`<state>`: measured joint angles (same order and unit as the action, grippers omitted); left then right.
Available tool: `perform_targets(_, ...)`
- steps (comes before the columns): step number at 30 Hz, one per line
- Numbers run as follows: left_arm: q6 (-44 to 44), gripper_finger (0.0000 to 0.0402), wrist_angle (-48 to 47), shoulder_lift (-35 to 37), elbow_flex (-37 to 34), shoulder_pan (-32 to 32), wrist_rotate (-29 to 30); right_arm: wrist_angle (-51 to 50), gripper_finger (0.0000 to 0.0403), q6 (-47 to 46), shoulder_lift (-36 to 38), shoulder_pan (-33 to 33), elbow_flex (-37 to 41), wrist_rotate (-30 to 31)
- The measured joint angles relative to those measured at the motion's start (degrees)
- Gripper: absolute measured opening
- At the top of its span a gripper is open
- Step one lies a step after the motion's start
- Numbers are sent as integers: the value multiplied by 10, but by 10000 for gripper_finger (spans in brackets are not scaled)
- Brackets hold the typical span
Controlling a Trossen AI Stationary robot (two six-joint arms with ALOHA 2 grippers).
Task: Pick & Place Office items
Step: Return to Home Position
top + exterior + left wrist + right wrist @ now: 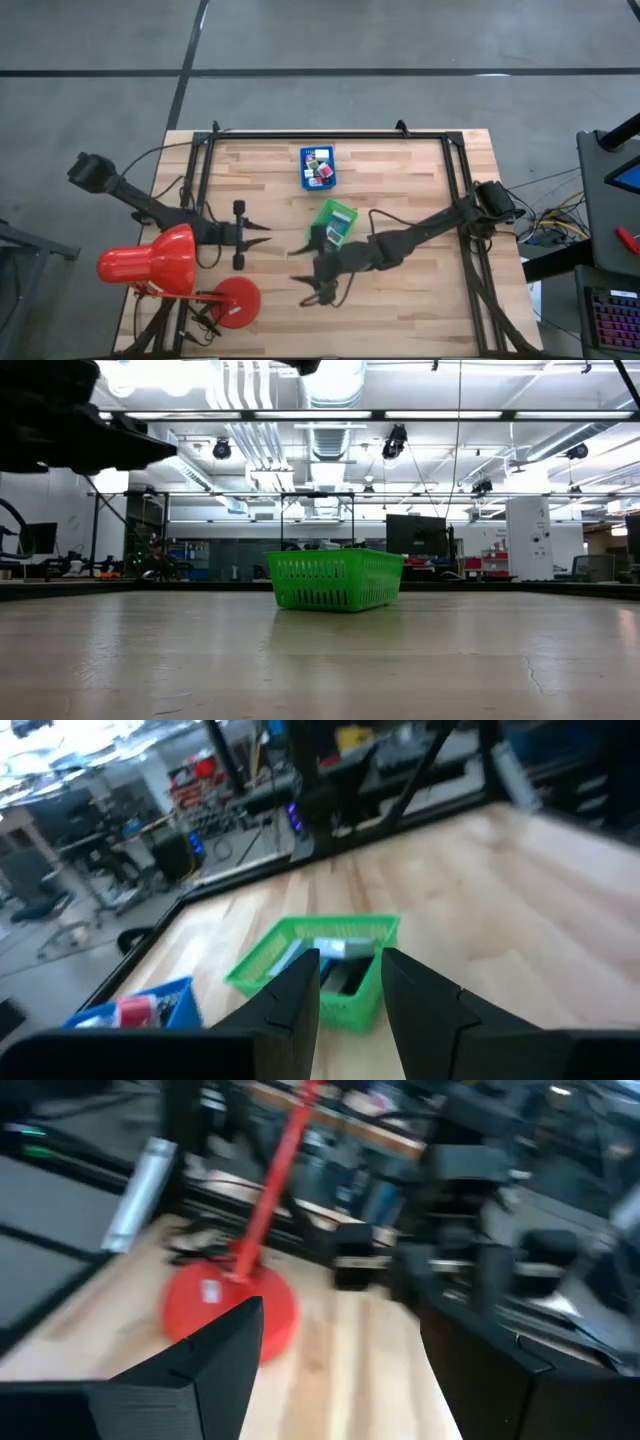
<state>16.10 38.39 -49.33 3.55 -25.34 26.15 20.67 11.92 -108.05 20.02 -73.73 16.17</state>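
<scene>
Right tool (313, 278) hangs over the middle of the worktop (420, 190), just beside the green tray (328, 208) on the side away from the blue tray (303, 170). Its two dark fingers stand wide apart with nothing between them. The right arm reaches in from the right edge, stretched high above the boards. The left tool (262, 236) is moving on the left side, pointing toward the green tray, its fingers parted and empty.

The office items (320, 168) lie inside the trays. None shows on the bare boards. The blue tray, toward the far edge, holds a packed cluster of tiny white, red and green pieces. The green tray, near the middle, holds a few more, among them a white one and a dark one.

Sorting looks finished, and the step in hand appears to be the return to rest. The next move calls for folding the right arm back toward its mount at the right edge, with no grasp needed. The left arm seems close to its resting pose.

Counted:
- arms: two
- tools: two
- trays: two, one blue and one green
- red desk lamp (160, 262): one, at the left near corner
- pieces in each tray: too small and crowded to count exactly
</scene>
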Motion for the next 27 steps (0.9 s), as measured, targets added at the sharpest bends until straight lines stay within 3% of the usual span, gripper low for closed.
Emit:
perform_targets(5,-13,112,-69,108,-10,-3,-52,1,261,3,0,3,0,-53)
perform_targets(15,-44,112,-356,316,24,-11,-56,-3,237,3,33,5,19,-127)
perform_targets(19,-45,113,-424,399,28,-11,-56,19,230,-3,87,5,72,-132)
perform_targets(23,-48,113,-481,479,28,-11,-56,106,228,-9,151,9,164,-133)
perform_targets(27,-54,112,-516,492,32,-11,-46,198,228,-27,216,12,265,-135)
